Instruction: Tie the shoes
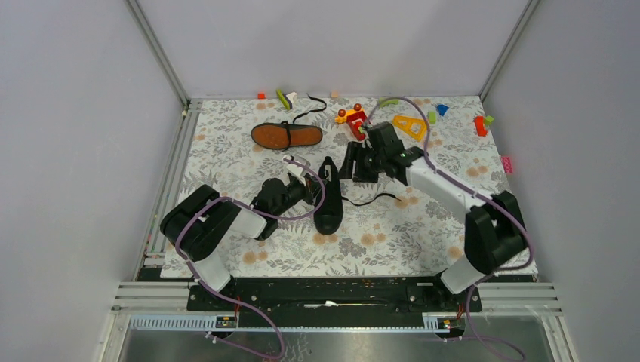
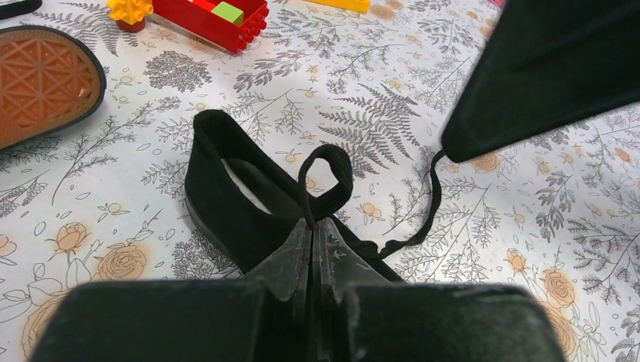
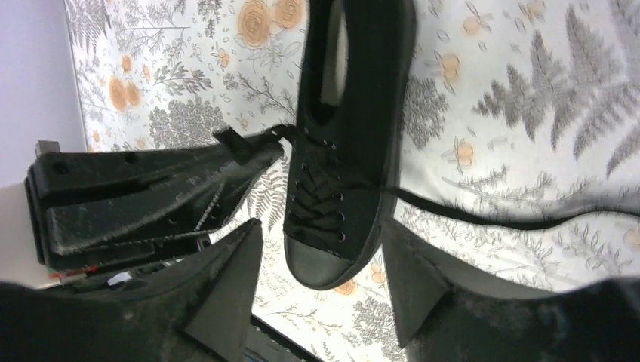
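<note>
One black shoe point(image 1: 329, 197) stands upright mid-mat, toe toward the arms' bases; the other shoe point(image 1: 287, 136) lies behind it with its orange-brown sole up. My left gripper point(image 1: 309, 181) is shut on a loop of this shoe's black lace point(image 2: 330, 167), just above the shoe's opening point(image 2: 226, 200). My right gripper point(image 1: 353, 164) hovers to the right of the shoe, jaws open with nothing between them; the shoe's toe point(image 3: 332, 249) shows far below the gap. The lace's other strand point(image 3: 513, 220) trails over the mat to the right of the shoe.
Colourful toy blocks lie along the far edge: a red and yellow piece point(image 1: 355, 121), a yellow triangle point(image 1: 410, 126), a red block point(image 1: 480, 126). A loose black lace point(image 1: 313, 109) lies by the sole-up shoe. Grey walls close in the floral mat point(image 1: 226, 256).
</note>
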`<state>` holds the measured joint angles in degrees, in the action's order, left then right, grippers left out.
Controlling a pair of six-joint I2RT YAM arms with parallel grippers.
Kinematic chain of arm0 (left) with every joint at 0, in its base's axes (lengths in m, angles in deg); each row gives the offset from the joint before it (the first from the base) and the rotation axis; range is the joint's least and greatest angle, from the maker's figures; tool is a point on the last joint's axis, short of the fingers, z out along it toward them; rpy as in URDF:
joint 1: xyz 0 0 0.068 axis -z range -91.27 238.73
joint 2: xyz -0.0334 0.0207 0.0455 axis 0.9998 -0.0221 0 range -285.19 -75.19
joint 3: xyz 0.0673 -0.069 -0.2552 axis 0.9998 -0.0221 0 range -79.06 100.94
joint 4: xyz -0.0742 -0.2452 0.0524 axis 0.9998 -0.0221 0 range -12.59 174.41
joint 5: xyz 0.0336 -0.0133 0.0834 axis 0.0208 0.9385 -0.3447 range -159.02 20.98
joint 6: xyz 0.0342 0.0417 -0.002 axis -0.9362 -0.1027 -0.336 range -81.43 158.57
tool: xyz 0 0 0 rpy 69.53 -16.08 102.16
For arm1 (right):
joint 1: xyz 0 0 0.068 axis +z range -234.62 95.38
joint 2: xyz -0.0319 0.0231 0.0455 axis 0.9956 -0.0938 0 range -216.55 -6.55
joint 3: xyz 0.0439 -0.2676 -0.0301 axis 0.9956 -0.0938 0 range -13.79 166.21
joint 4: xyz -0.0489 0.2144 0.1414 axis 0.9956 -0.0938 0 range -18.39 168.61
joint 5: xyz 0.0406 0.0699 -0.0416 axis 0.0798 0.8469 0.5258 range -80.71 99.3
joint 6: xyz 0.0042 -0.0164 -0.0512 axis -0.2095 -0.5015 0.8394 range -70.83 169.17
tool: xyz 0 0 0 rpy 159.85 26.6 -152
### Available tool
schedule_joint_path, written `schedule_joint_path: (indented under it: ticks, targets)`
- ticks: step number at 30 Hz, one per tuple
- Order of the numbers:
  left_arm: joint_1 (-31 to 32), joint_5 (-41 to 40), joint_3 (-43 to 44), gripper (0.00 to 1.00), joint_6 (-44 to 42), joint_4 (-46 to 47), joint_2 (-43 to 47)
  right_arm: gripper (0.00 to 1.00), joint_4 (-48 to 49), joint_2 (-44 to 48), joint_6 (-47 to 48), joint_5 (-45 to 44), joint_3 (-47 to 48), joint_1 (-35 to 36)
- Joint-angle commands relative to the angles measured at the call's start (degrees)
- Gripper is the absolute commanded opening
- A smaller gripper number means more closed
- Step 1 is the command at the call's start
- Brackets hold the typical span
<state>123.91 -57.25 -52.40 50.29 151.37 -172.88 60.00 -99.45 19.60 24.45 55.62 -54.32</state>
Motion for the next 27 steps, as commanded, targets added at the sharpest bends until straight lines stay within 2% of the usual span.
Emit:
schedule_joint_path:
  ticks: [1,3,5,7,9,13,18,27]
  targets:
    - [-0.5,-0.8,0.9,0.00,1.5,3.2,1.4,0.70,13.7,8.1,-18.2,-7.4,-13.4,0.0]
    - [-0.5,-2.6,-0.1,0.00,1.6,3.8,2.4,0.71,17.7,10.4,-26.5,-11.8,-19.3,0.5]
    - [-0.5,-4.1,-1.1,0.00,1.4,4.7,2.9,0.70,16.3,11.3,-37.7,-17.4,-22.3,1.4]
    - [-0.5,-3.8,-1.2,0.00,1.2,5.7,2.7,0.68,16.4,11.3,-44.8,-17.9,-24.7,2.5]
    - [-0.5,-3.1,-0.7,0.00,1.2,5.9,2.1,0.67,22.5,11.5,-50.2,-18.0,-28.4,3.8]
    - [-0.5,-1.7,-1.1,0.00,0.9,8.1,1.4,0.63,28.8,10.3,-60.3,-19.9,-32.9,5.8]
    - [-0.5,-0.6,-1.8,0.00,0.2,11.2,0.4,0.59,37.6,7.4,-68.9,-21.4,-36.5,6.7]
    - [-0.5,-0.5,-1.4,0.00,0.1,12.0,-0.6,0.53,42.9,0.7,-73.7,-23.1,-35.4,7.0]
